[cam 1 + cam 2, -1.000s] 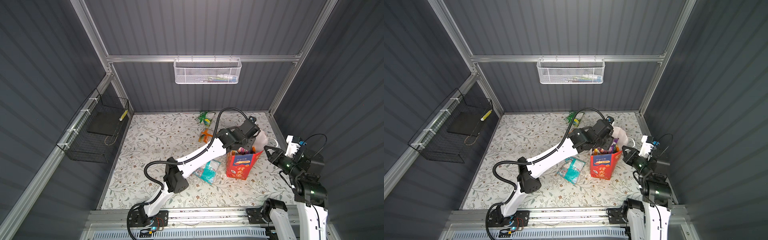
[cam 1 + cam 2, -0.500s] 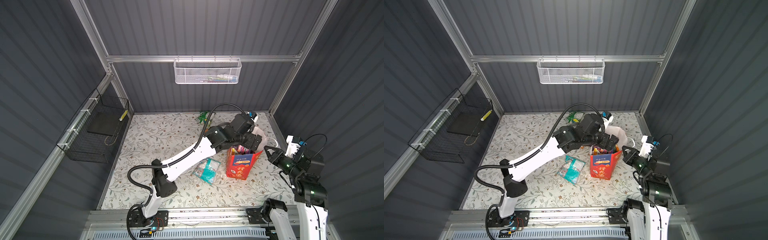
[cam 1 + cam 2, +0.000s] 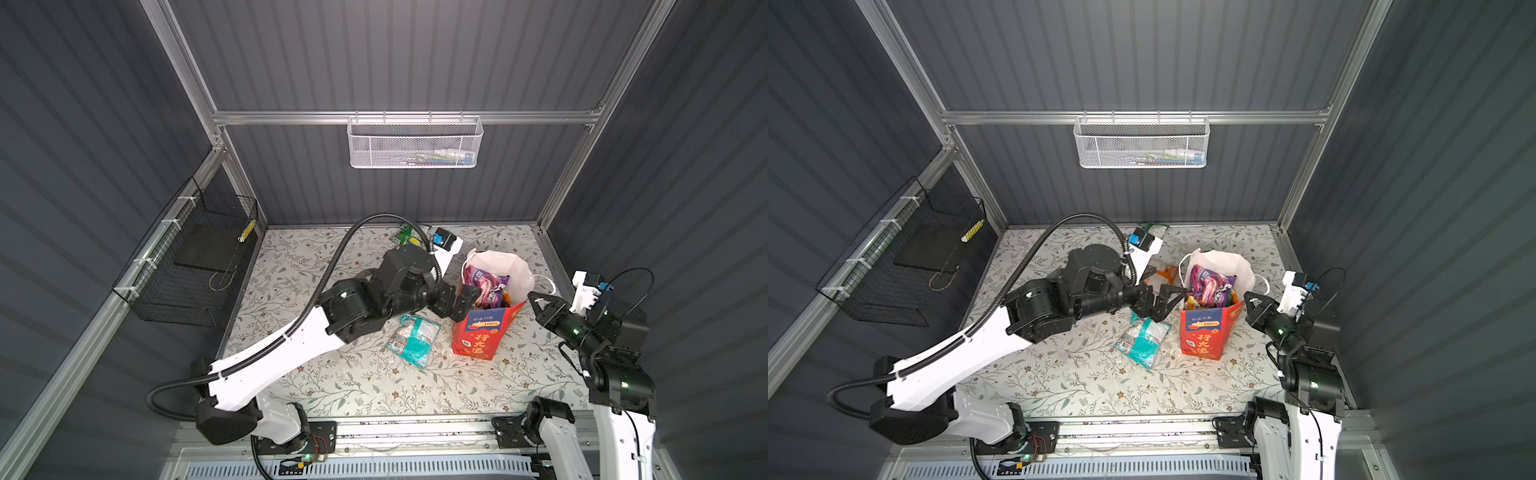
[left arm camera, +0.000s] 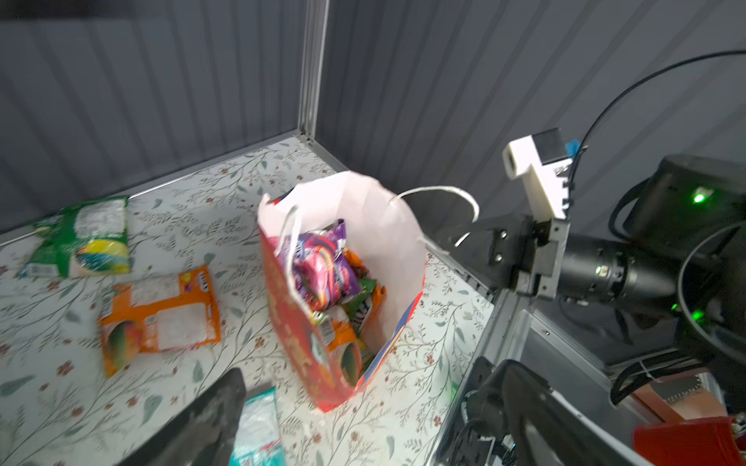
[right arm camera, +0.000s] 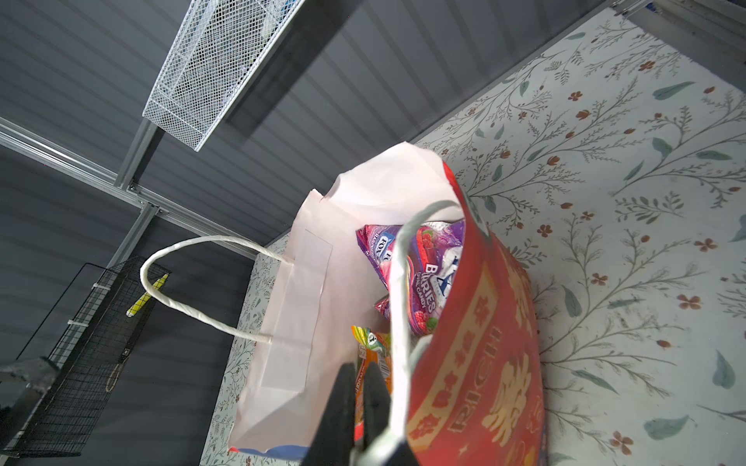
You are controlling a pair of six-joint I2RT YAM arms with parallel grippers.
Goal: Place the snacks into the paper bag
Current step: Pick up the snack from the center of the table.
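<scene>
Go for the teal packet (image 3: 1144,338) lying flat on the table just beside the paper bag, because your left gripper (image 3: 1169,303) hangs near it, wide open and empty. Pinch a crimped end, since the glossy film looks slippery. The paper bag (image 3: 1202,336) stands upright with a purple packet (image 3: 1210,286) on top, so drop in beside that while the right gripper (image 5: 359,383), clamped on the bag's rope handle, steadies the mouth.
</scene>
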